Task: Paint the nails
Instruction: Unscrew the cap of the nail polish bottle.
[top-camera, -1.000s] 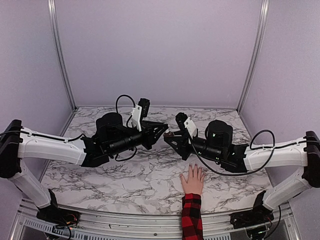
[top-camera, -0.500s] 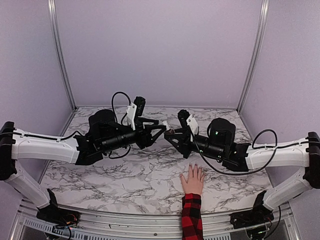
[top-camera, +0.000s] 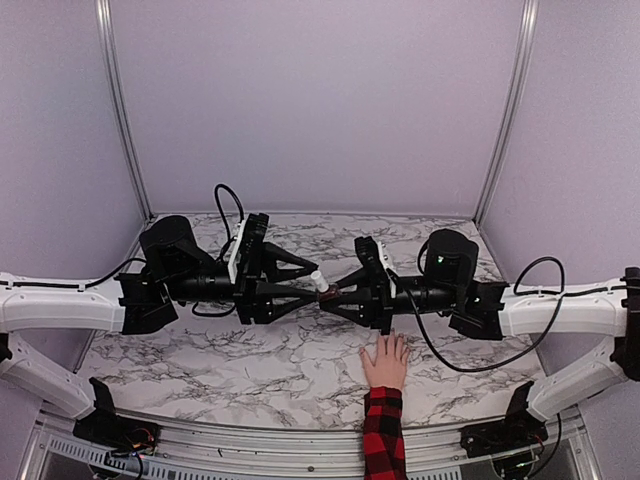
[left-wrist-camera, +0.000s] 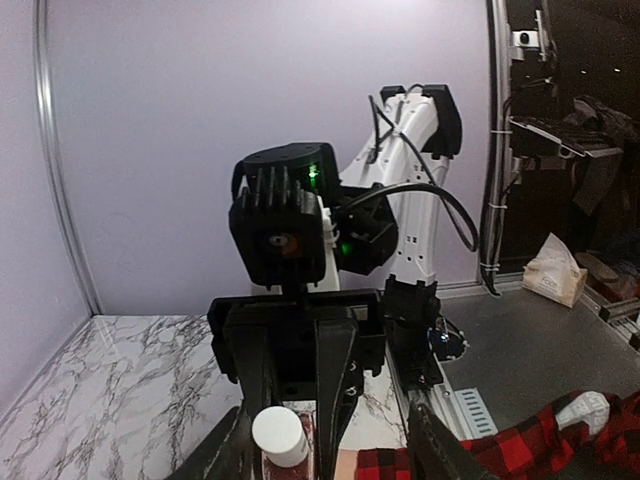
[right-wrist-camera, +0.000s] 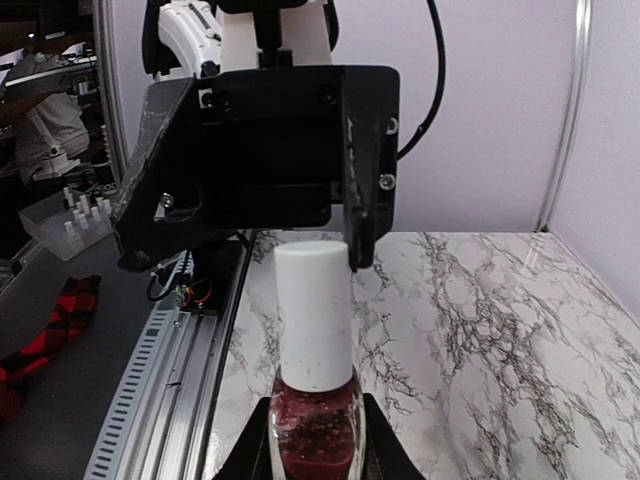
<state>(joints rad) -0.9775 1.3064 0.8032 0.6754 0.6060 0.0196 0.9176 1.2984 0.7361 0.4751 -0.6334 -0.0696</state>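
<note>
A pale hand (top-camera: 385, 360) with a red-and-black plaid sleeve (top-camera: 382, 432) lies flat at the table's near edge; its tiny dark nails (top-camera: 391, 332) point away from me. My right gripper (top-camera: 331, 295) is shut on a dark red nail-polish bottle (right-wrist-camera: 315, 430) with a white cap (right-wrist-camera: 313, 312), held above the table just beyond the fingertips. My left gripper (top-camera: 315, 283) faces it, open, its fingers (left-wrist-camera: 225, 455) standing either side of the cap (left-wrist-camera: 278, 436) without touching it. The sleeve also shows in the left wrist view (left-wrist-camera: 545, 440).
The marble table (top-camera: 200, 350) is walled by purple panels (top-camera: 320, 100) with metal posts. A metal rail (top-camera: 250, 445) runs along the near edge. Both arms reach in high over the middle of the table.
Both grippers have risen. The left arm has swung round, so its open fingers now flank the cap of the bottle in the right gripper. The hand has stayed still.
</note>
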